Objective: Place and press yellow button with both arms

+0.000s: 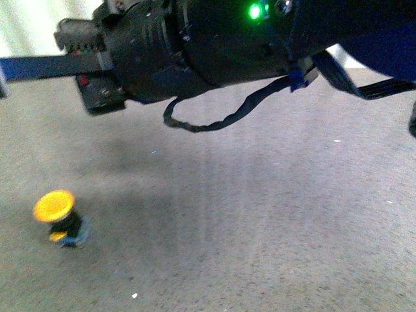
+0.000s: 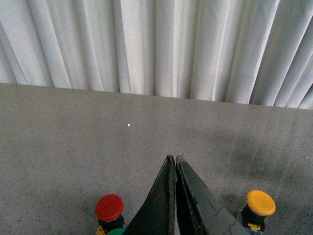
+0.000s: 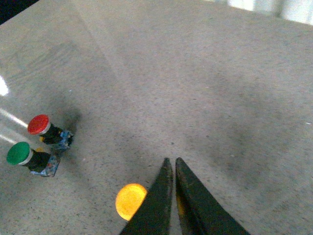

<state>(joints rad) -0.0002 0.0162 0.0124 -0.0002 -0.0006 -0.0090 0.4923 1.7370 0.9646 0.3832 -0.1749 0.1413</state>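
Your right fingers (image 3: 160, 196), pinched together and empty, were well above the small round yellow button (image 3: 130, 200); your left fingers (image 2: 164, 198), pinched too, looked farther.

Yellow button (image 1: 57, 214): small push button with a round yellow-orange cap on a dark body, blue and yellow parts at the base. It sits on the grey speckled surface at lower left of the front view, tilted, cap leaning to the upper left. Nothing touches it.

Arm (image 1: 195, 45): bulky, black, spanning the top of the front view from upper right to upper left, well above the button. Green light (image 1: 255, 11) lit; black cable (image 1: 214, 120) hangs in a loose loop.

Left gripper (image 2: 175, 164): fingers pressed together, empty.

Right gripper (image 3: 171, 164): fingers nearly meeting, empty; the blurred button cap shows well below them.
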